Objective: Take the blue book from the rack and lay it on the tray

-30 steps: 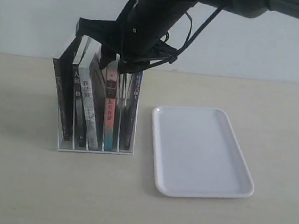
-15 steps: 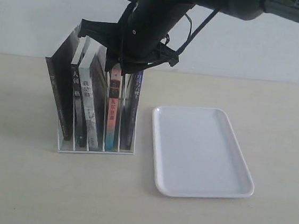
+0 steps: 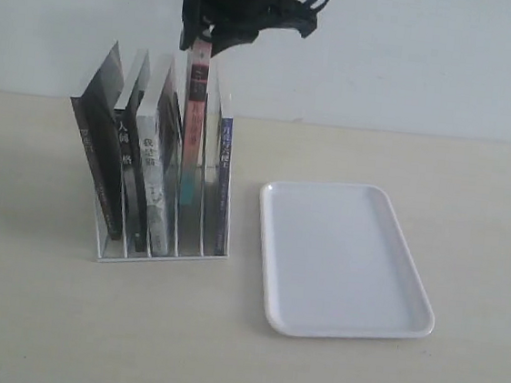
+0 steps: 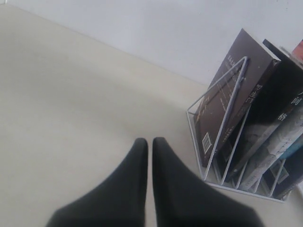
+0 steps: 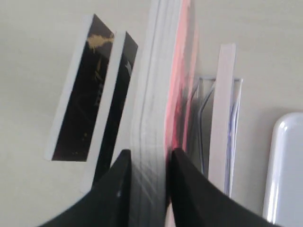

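The blue book (image 3: pixel 224 172) stands in the rightmost slot of the wire rack (image 3: pixel 162 253); in the right wrist view it is a thin white-edged book (image 5: pixel 222 132). My right gripper (image 3: pixel 202 44) (image 5: pixel 149 158) is shut on a different book, the one with the red-pink and teal spine (image 3: pixel 193 116) (image 5: pixel 158 94), and holds it raised partly out of its slot beside the blue book. The white tray (image 3: pixel 344 260) (image 5: pixel 286 170) lies flat to the right of the rack. My left gripper (image 4: pixel 150 140) is shut on nothing above the table, near the rack's (image 4: pixel 222 123) far-left end.
Three black and grey-spined books (image 3: pixel 116 168) lean left in the rack's other slots, also visible as dark books (image 4: pixel 246 104) in the left wrist view. The right arm fills the top of the exterior view above the rack. The beige table (image 3: pixel 41 315) spreads around.
My right gripper has risen, drawing the red-pink and teal book upward out of its slot. The dark books on the left have leaned further left. The blue book has stayed in the rack.
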Action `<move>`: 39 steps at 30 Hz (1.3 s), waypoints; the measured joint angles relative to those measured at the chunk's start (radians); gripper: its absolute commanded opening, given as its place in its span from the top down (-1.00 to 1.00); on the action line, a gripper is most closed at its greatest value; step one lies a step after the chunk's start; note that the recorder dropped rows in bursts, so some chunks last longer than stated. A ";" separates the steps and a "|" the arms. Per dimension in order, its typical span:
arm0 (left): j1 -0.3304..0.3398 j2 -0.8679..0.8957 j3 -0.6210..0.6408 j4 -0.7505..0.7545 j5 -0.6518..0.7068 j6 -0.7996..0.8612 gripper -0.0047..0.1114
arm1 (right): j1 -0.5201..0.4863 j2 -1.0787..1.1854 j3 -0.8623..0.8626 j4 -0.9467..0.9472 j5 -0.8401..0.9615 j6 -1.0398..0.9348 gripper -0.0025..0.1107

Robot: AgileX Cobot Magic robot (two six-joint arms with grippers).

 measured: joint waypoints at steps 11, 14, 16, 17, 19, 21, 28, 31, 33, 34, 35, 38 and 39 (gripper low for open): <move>0.000 0.000 0.000 0.000 0.000 0.000 0.85 | 0.000 -0.004 -0.055 -0.025 0.031 -0.002 0.96; 0.000 0.000 0.000 0.000 0.000 0.000 0.85 | 0.000 -0.004 -0.055 -0.034 0.033 -0.002 0.96; 0.000 0.000 0.000 0.000 0.000 0.000 0.85 | 0.000 -0.004 -0.055 -0.036 0.033 -0.002 0.96; 0.000 0.000 0.000 0.000 0.000 0.000 0.85 | 0.000 -0.004 -0.055 -0.036 0.033 -0.002 0.96; 0.000 0.000 0.000 0.000 0.000 0.000 0.85 | 0.000 -0.004 -0.055 -0.036 0.033 -0.002 0.96; 0.000 0.000 0.000 0.000 0.000 0.000 0.85 | 0.000 -0.004 -0.055 -0.037 0.033 -0.002 0.96; 0.000 0.000 0.000 0.000 0.000 0.000 0.85 | 0.000 -0.004 -0.056 -0.037 0.045 -0.002 0.96; 0.000 0.000 0.000 0.000 0.000 0.000 0.85 | 0.000 0.007 -0.058 -0.035 0.051 -0.002 0.96; 0.000 0.000 0.000 0.000 0.000 0.000 0.85 | 0.000 0.026 -0.058 -0.031 0.054 -0.002 0.96; 0.000 0.000 0.000 0.000 0.000 0.000 0.85 | 0.000 0.035 -0.058 -0.030 0.059 -0.002 0.96; 0.000 0.000 0.000 0.000 0.000 0.000 0.85 | 0.000 0.046 -0.058 -0.028 0.061 -0.002 0.96; 0.000 0.000 0.000 0.000 0.000 0.000 0.85 | 0.000 0.073 -0.058 -0.019 0.076 -0.002 0.96; 0.000 0.000 0.000 0.000 0.000 0.000 0.85 | 0.000 0.083 -0.058 -0.013 0.082 -0.002 0.96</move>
